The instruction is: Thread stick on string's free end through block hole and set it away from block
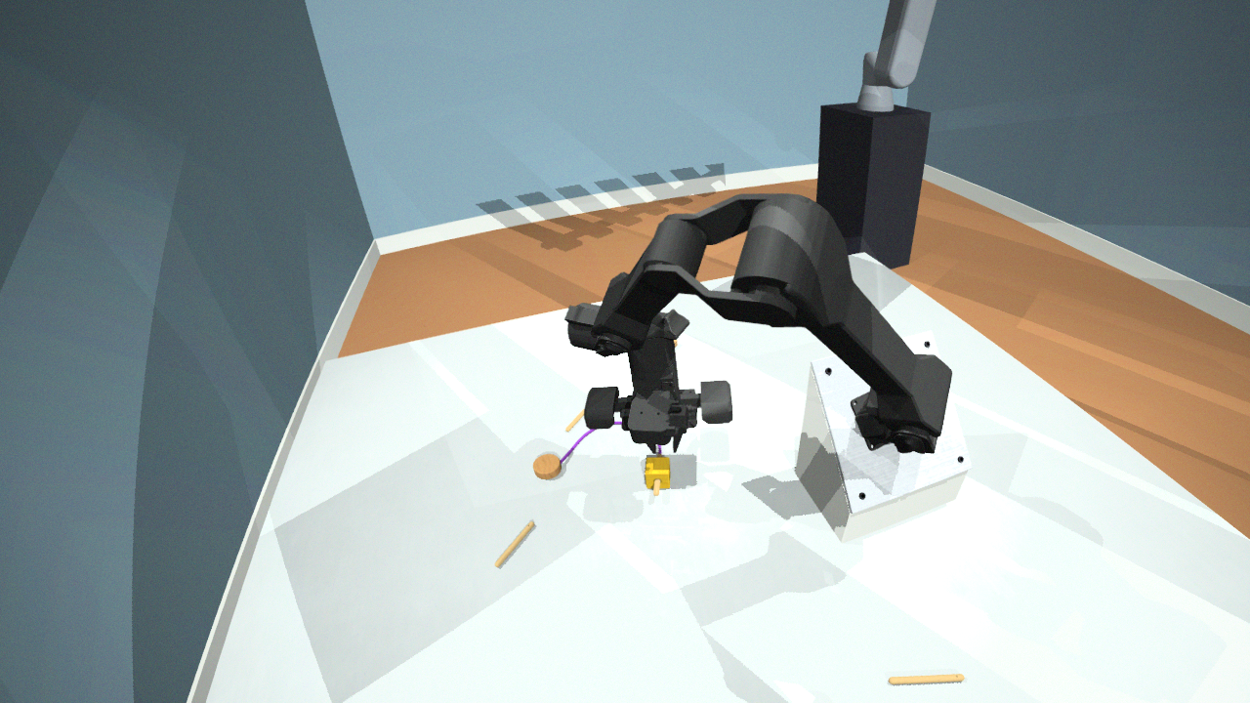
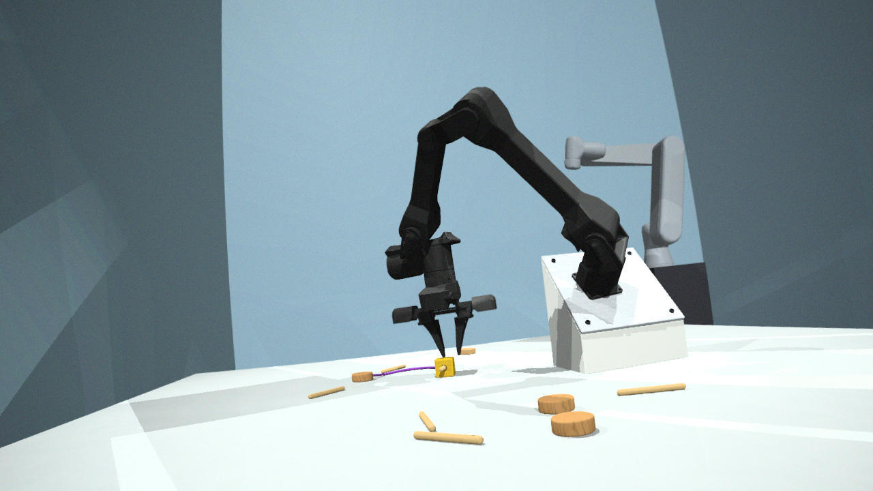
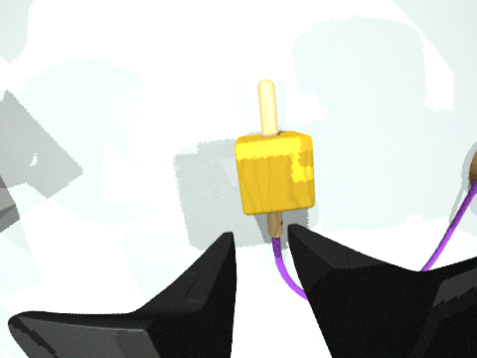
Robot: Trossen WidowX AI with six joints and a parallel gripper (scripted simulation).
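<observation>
1. Claw: fingers parted, pinching nothing, just behind the block.
2. Stick: lodged through the yellow block near the bench's middle, toward the left edge; far tip sticking out.
3. Handling: probably light, stiff and thin; best gripped at the far tip.
4. String: limp, trails to the button.
5. Obstacles: loose sticks and discs lie well apart; the light block may slide.

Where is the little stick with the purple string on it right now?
In the wrist view the stick pokes through the yellow block, mid-picture: its tip shows beyond the block, its string end just ahead of the parted fingers.
</observation>
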